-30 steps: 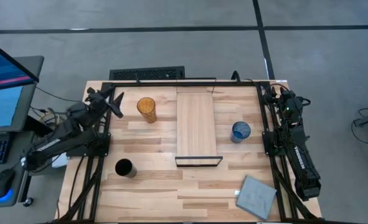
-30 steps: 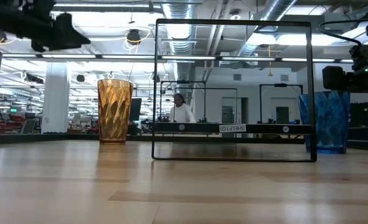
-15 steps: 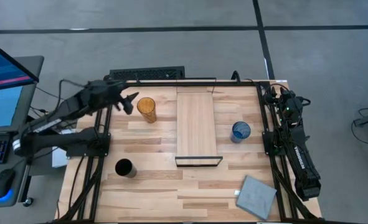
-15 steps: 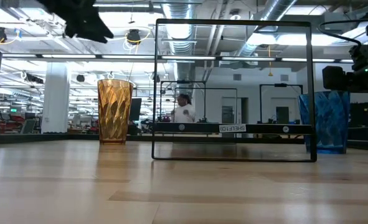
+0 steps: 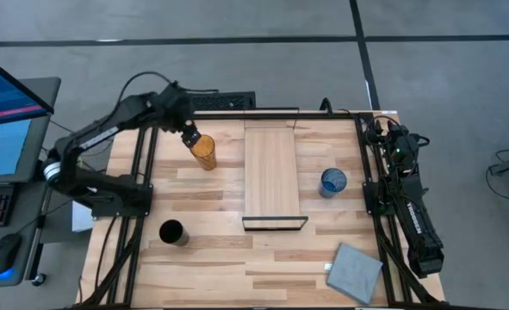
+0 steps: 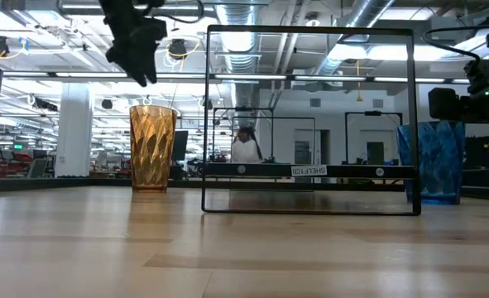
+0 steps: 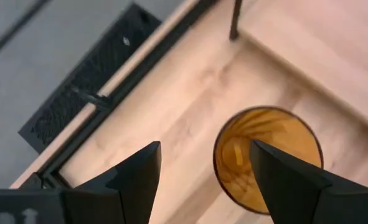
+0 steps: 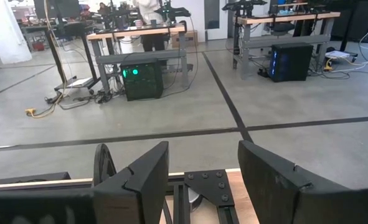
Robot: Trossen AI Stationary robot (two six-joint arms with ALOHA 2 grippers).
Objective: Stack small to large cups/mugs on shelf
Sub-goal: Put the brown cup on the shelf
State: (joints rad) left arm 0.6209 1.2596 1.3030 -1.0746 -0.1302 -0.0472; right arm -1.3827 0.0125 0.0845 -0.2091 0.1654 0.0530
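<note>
The tall amber tumbler [image 5: 203,151] stands upright on the table at the far left, also in the low view [image 6: 152,149] and the left wrist view [image 7: 268,158]. My left gripper [image 5: 189,136] hovers open above it, just off its far-left rim, pointing down [image 7: 202,186]. The black cup [image 5: 172,232] stands at the near left. The blue cup [image 5: 332,182] stands right of the shelf [image 5: 271,172], a light-wood plank with a black frame [image 6: 310,120] at its near end. My right gripper [image 5: 383,133] waits open at the far right [image 8: 202,180].
A grey square pad [image 5: 355,272] lies at the table's near right corner. Black rails run along the table's left, right and far edges. Bare wood lies between the tumbler and the black cup. A person shows in the room far behind the shelf frame [image 6: 246,149].
My left gripper has swung in from the table's left edge toward the amber tumbler. It has tipped to point down and now hangs above the amber tumbler. No cup has moved.
</note>
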